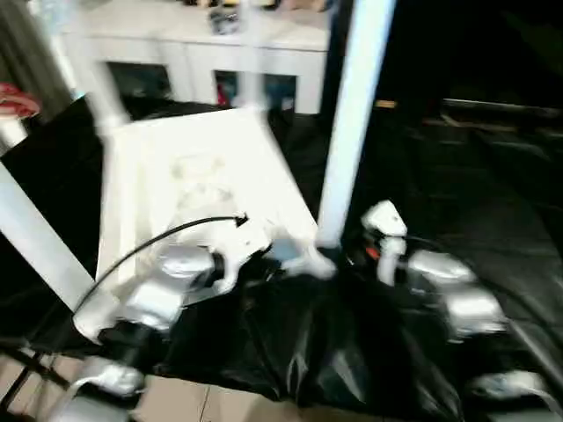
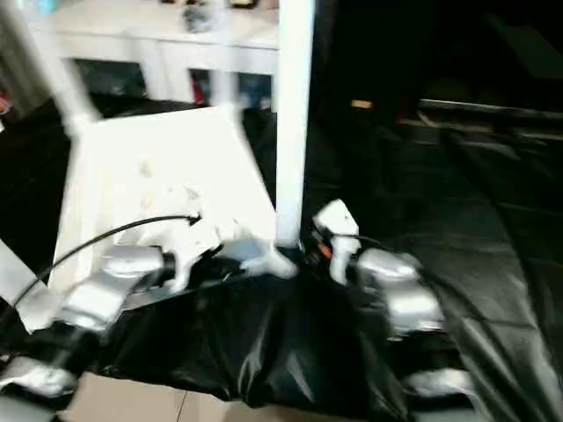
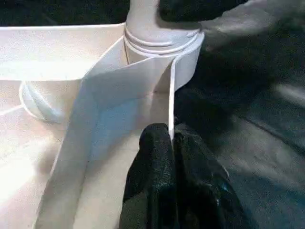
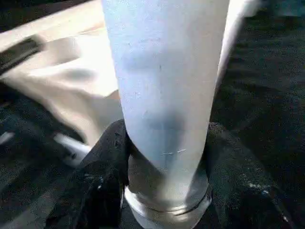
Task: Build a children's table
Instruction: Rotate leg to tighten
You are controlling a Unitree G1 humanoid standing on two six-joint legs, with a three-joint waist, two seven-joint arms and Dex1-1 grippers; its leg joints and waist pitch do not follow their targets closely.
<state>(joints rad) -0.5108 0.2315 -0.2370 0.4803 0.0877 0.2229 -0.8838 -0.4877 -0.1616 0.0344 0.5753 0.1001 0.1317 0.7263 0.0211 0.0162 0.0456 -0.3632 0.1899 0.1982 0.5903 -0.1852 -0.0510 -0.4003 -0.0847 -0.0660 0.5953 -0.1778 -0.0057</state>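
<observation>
1. The white tabletop (image 1: 198, 176) lies upside down on a black sheet (image 1: 352, 343), a bit toward 10 o'clock from the middle of the head views; its ribbed underside faces up
2. One white leg (image 1: 352, 114) stands straight up in the corner socket (image 3: 159, 40) nearest the robot, near the middle of the left eye view, and runs out past 12 o'clock
3. More white legs stick up from the tabletop; one (image 1: 97, 83) is at the far corner toward 11 o'clock, and one (image 1: 35, 233) is at 9 o'clock, leaning
4. The left gripper (image 3: 172, 143) is closed on the thin edge wall of the tabletop, just beside the corner socket; its two black fingers (image 3: 152, 162) press together on that wall
5. The right gripper (image 4: 164, 157) holds the standing leg low down, just above the socket; one black finger (image 4: 102, 167) is on each side of the tube and both touch it
6. Both silver forearms come up from 6 o'clock; the left arm (image 1: 163, 290) is at 7 o'clock and the right arm (image 1: 457, 294) is at 5 o'clock
7. A white cabinet (image 1: 193, 48) stands behind the tabletop at 12 o'clock
</observation>
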